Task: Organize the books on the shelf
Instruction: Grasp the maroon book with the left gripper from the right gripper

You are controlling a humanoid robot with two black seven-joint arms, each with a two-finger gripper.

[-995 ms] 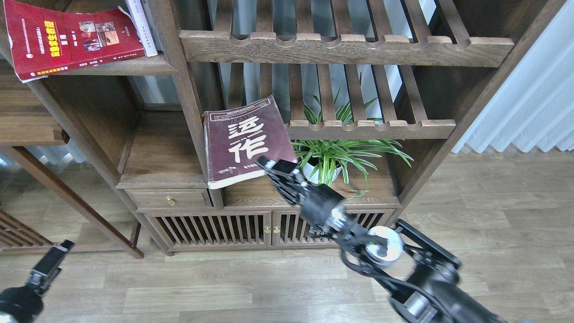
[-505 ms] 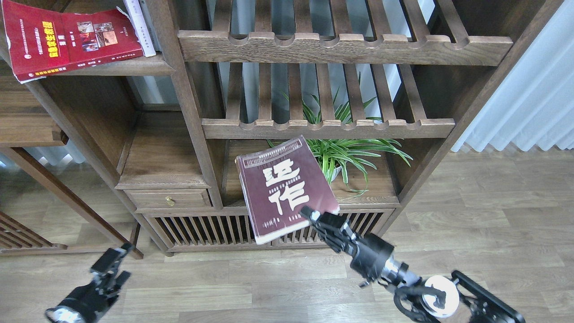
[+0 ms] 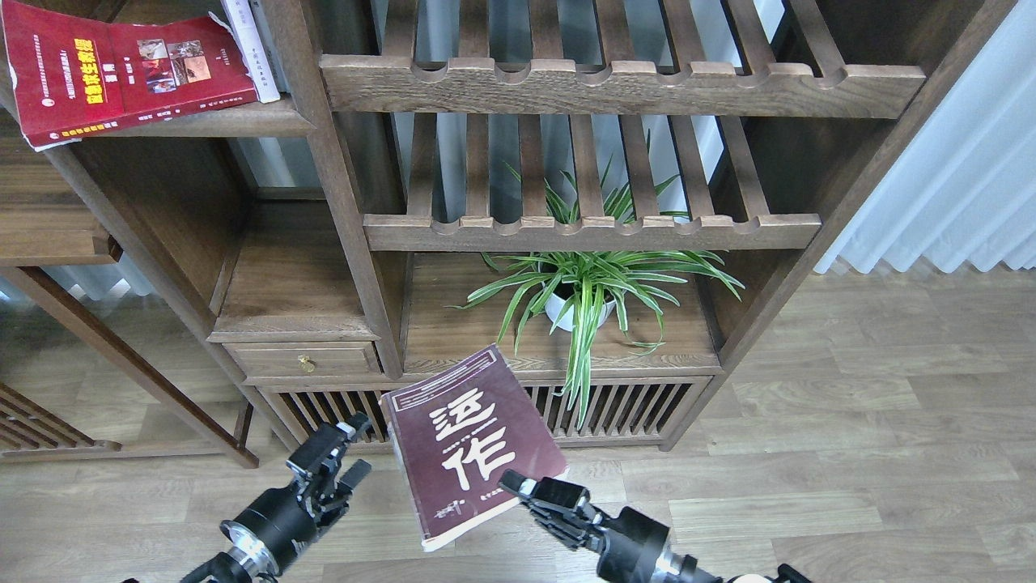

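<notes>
The dark maroon book (image 3: 465,441) with big white Chinese characters is held low in front of the bookcase, cover facing me. My right gripper (image 3: 522,488) is shut on its lower right corner. My left gripper (image 3: 348,449) is open, just left of the book's left edge, not touching it. The bright red book (image 3: 121,69) lies flat on the plank shelf (image 3: 243,121) at the top left. The white book (image 3: 251,44) stands to the right of it, only its spine showing.
Two slatted racks (image 3: 591,231) with notched front rails span the bookcase's right half. A potted spider plant (image 3: 587,295) stands on the lower board. A drawer (image 3: 303,360) and slatted cabinet doors (image 3: 631,405) sit below. A white curtain (image 3: 955,162) hangs at right.
My right gripper has carried the maroon book down and away from the rack, towards me. My left arm has moved right, up to the book's left edge.
</notes>
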